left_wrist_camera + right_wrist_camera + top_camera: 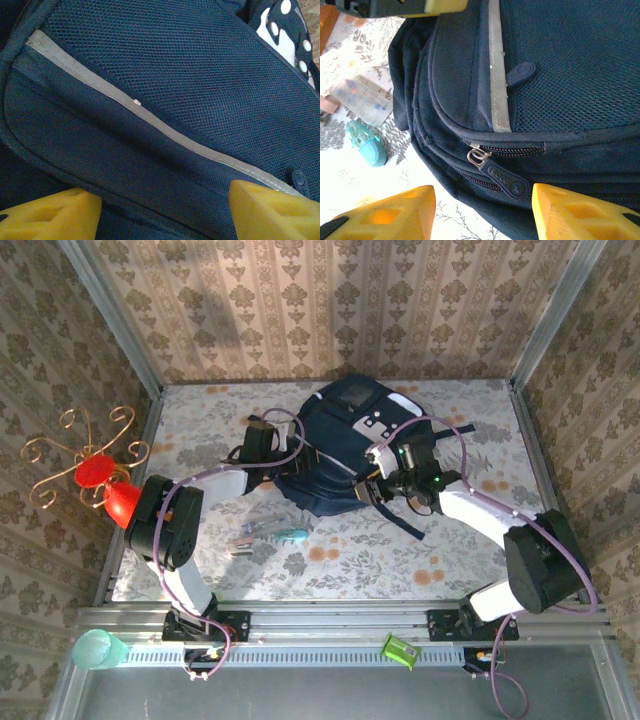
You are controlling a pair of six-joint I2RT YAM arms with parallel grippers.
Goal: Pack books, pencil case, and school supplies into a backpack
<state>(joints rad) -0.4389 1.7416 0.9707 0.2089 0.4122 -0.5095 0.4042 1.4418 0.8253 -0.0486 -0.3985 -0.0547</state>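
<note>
Standing on the metal rail at the near edge are a teal cup (95, 648) and a small green object (400, 650), the first left of the two arm bases, the second between them. Just beyond, on the flower-patterned desk (400, 560), lie the school supplies (268, 535): a teal-handled tool (367, 145) beside a clear packet (362, 97), close to the backpack's near left corner but apart from it. The backpack (335, 440) lies flat at mid-desk, its front pockets upward. The right arm bends at its elbow near the right edge and reaches leftward, its claw (485, 215) low at the bag's near edge, yellow fingers (395, 215) spread wide with nothing held; a zip pull (497, 175) sits just ahead of the gap. The left arm folds at its elbow and stretches right to the bag's left side, where the left claw (165, 210) hovers over a mesh pocket crossed by a grey strip (150, 115), its fingers likewise wide apart and empty. A red cone (120, 502) and a wire ornament (90, 455) stand off the desk's left edge, before patterned walls.
</note>
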